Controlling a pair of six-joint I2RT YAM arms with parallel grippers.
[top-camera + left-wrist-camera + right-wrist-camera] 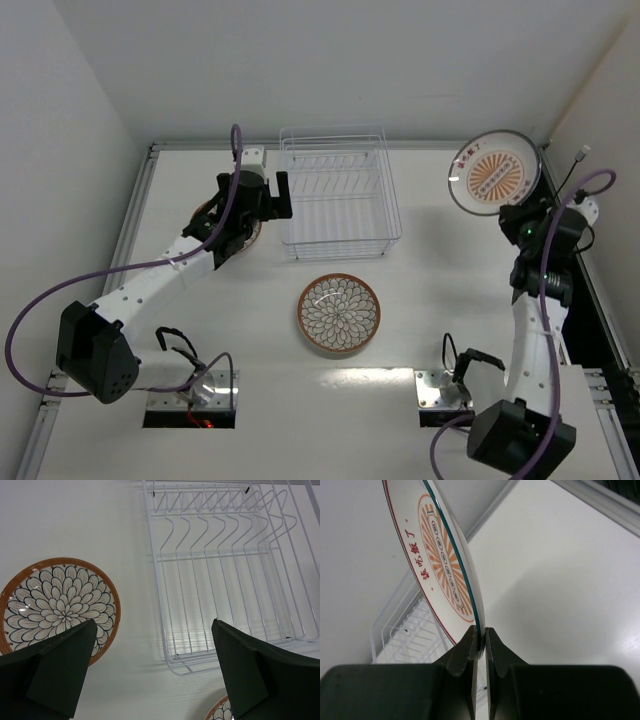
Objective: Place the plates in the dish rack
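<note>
The dish rack (340, 195) sits on the far half of the white surface (450, 320). Well off to its right, an orange-rayed plate (494, 172) is up in the air, held tilted with its patterned face turned upwards. The right tool (480, 632) is clamped on the lower rim of that plate, with one finger against each face.

Just in front of the rack, on the near side, a petal-patterned plate (338, 313) lies flat on the surface with its brown rim fully in sight. To the left of the rack lies a second plate (203, 214), also flat. It is mostly covered by the left arm (160, 275), so only a bit of its rim shows. The left tool (154, 624) hangs above the surface close by the rack's left wall, with its fingers spread wide apart and nothing between them.
</note>
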